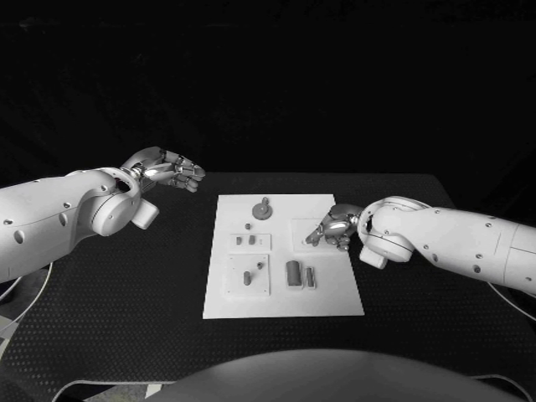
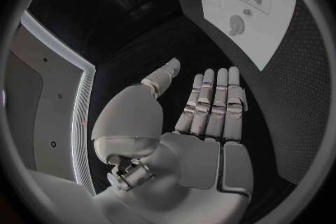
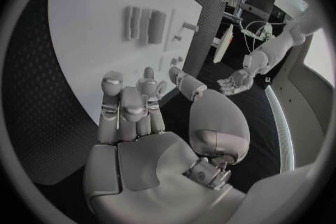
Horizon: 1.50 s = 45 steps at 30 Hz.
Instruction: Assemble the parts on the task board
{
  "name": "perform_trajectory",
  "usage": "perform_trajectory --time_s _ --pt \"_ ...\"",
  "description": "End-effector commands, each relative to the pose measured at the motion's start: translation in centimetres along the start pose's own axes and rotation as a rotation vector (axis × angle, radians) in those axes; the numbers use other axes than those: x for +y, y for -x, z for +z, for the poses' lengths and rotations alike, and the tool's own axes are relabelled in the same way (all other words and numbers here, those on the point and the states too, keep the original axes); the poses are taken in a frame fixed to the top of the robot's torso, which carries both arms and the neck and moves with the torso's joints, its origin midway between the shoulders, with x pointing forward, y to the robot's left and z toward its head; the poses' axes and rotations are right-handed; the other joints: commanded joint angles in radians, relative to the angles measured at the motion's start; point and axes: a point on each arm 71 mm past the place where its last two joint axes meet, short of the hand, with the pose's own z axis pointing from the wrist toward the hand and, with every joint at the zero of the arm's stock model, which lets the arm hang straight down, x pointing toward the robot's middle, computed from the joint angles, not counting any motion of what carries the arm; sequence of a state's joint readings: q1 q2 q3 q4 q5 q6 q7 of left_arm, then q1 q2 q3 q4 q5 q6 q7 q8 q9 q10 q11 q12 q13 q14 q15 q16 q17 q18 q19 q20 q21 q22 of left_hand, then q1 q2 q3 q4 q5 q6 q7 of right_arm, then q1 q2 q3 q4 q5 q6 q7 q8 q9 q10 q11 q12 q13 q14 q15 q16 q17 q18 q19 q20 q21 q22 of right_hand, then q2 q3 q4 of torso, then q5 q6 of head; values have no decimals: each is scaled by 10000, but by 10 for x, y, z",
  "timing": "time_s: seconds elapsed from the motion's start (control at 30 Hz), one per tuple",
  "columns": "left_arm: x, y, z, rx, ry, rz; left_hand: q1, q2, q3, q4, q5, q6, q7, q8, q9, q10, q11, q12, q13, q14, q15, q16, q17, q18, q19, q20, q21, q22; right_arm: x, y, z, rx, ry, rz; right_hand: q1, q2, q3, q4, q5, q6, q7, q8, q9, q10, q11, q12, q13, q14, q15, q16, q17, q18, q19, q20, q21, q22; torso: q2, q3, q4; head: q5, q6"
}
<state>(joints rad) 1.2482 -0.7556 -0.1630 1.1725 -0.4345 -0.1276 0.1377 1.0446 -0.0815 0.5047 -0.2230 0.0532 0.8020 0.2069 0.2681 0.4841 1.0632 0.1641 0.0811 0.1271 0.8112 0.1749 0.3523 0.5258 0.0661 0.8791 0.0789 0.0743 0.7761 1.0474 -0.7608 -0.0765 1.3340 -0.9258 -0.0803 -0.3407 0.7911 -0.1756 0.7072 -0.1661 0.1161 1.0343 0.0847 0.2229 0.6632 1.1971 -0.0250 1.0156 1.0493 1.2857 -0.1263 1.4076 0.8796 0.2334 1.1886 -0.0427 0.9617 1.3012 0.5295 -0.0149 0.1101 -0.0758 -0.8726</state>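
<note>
The task board (image 1: 283,301) lies flat in the middle of the black worktop (image 1: 123,293), with small parts (image 1: 293,273) resting on it — a round piece (image 1: 262,210) near its far edge and bars lying flat near its middle. The left robot hand (image 1: 168,170) hovers off the board's far left corner, released, its fingers straight and holding nothing. The right robot hand (image 1: 336,228) sits over the board's right edge — fingers loosely curled and apart, with nothing held.
</note>
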Motion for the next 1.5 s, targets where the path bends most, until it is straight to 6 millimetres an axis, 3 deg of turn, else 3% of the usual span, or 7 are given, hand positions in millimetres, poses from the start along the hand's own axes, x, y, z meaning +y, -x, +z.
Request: perform_trajectory --time_s 0.03,0.43,0.67,0.7,0.9,1.13,1.5 --pt "-3 3 3 -270 -577 -249 -1 -9 -22 17 37 8 -54 74 -7 -41 68 -96 -45 84 1 -65 21 153 16 -37 22 -10 18 24 1 -895 2547 1060 102 133 -78 -122 -54 -103 87 -1 24 11 59 68 18 65 29 -39 -13 284 2 -60 -23 -7 -194 32 -40 -17 0" --pt "-5 18 13 -840 -1233 -1551 -135 19 -102 55 35 -34 -183 72 -48 -423 80 -156 -217 328 -210 4 128 118 148 -128 38 -44 27 96 20 -2971 4825 3998 139 1048 -78 -694 -32 -1021 454 -339 2 -1279 430 -1234 -825 -1082 382 -1518 -610 215 -1300 407 -1099 -422 -882 150 -104 -28 0" --pt "-7 23 22 -1252 -1299 -2173 -579 -88 -575 54 -7 -353 -377 -71 -126 -1153 -103 -171 -511 -194 -256 -374 38 -102 -129 -193 -91 -206 20 106 36 -3528 5002 5103 47 1177 -49 -840 -65 -2013 989 -660 -199 -2417 1122 -4224 -3593 -2744 1228 -4929 -1984 -199 -3474 1341 -3280 -1559 -1277 226 -112 40 0" --pt "-7 24 25 -1367 -1266 -2250 -638 -84 -656 34 -13 -450 -422 -112 -142 -1325 -137 -173 -563 -397 -240 -500 -9 -187 -358 -165 -122 -282 18 106 38 -3616 5033 5341 -151 1488 -595 -1076 -71 -2229 1040 -687 -244 -2556 1319 -5030 -4402 -3110 1486 -5776 -2256 -288 -3951 1523 -3731 -1800 -1340 232 -108 48 0" --pt "-7 29 32 -1665 -1251 -2372 -672 -93 -739 -2 -13 -875 -571 -260 -179 -1959 -271 -174 -610 -1100 -139 -921 -220 -504 -1244 -64 -105 -642 18 104 42 -3652 5232 6161 165 1747 -1122 -1104 -36 -2735 1017 -629 -561 -2444 1642 -6742 -6503 -3260 1999 -8122 -2784 -335 -4753 1950 -4641 -2319 -1602 248 -155 191 23" --pt "-7 30 35 -1817 -1323 -2413 -695 -85 -755 27 -14 -1015 -627 -271 -162 -2178 -340 -170 -604 -1261 -111 -1016 -289 -600 -1383 -67 -98 -806 29 97 44 -3256 5578 6536 10 1754 -1251 -942 -33 -3073 945 -607 -875 -3138 1806 -7983 -7856 -5612 2793 -10536 -3732 -773 -6605 2410 -6002 -2908 -1736 302 -271 411 467" --pt "6 9 41 -1844 -1038 -2527 -1212 -463 -920 561 -9 -2724 -1159 -852 -256 -4593 -677 -180 -631 -2863 -66 -1731 -562 -661 -2879 483 -78 -1358 26 93 45 -3298 5511 6868 -577 1823 -2091 -337 -36 -4111 898 -773 -1242 -4282 1969 -9294 -9035 -7171 3090 -11620 -4451 -1253 -8281 2648 -6728 -2774 -1829 463 -286 513 1175"
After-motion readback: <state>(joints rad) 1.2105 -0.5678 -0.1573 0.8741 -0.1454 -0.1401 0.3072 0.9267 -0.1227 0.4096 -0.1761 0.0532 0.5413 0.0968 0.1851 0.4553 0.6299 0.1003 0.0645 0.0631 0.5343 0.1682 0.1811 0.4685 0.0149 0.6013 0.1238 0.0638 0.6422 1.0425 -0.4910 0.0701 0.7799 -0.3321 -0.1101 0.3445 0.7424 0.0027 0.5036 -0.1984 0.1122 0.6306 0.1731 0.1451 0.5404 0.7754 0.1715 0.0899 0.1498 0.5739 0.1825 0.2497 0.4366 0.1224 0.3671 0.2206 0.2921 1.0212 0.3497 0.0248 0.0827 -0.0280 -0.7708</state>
